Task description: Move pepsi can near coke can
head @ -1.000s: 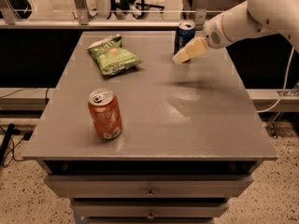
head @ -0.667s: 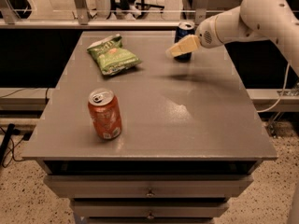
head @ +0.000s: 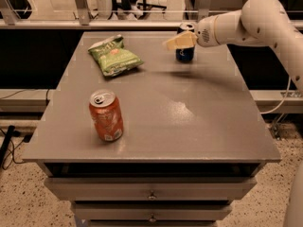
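Note:
The pepsi can (head: 185,54) is dark blue with a silver top and stands upright near the far right of the grey table (head: 189,126). The gripper (head: 176,42) reaches in from the right on a white arm and sits in front of the can's upper half, hiding part of it. The coke can (head: 106,115) is orange-red with a silver top and a white label patch near its base. It stands upright at the front left of the table, far from the pepsi can and the gripper.
A green chip bag (head: 113,56) lies at the far left of the table. Drawers (head: 151,193) sit under the table's front edge. A rail and chair legs stand behind the far edge. Cables run along the floor on both sides.
The gripper has moved left, from beside the pepsi can to in front of it. Both cans and the chip bag have stayed where they were.

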Motion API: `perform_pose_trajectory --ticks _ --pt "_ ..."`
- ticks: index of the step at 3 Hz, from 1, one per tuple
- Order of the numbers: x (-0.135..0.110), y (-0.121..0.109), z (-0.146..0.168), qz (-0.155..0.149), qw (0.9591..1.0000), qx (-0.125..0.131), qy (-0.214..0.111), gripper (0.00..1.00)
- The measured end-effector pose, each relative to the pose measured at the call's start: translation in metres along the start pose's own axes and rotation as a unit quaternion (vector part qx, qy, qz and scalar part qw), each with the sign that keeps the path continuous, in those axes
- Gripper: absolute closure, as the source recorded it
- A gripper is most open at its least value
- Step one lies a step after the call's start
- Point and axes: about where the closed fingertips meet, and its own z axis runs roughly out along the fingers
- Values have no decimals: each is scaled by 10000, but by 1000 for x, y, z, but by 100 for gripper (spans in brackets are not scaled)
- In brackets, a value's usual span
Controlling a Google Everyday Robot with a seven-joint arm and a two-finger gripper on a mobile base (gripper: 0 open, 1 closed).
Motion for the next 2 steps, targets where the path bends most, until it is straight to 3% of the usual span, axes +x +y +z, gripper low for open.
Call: perform_pose_trajectory --ticks 1,2 --pt "-1 -1 -2 72 9998 15 -192 39" --pt "-6 -4 -13 111 9990 98 -414 70"
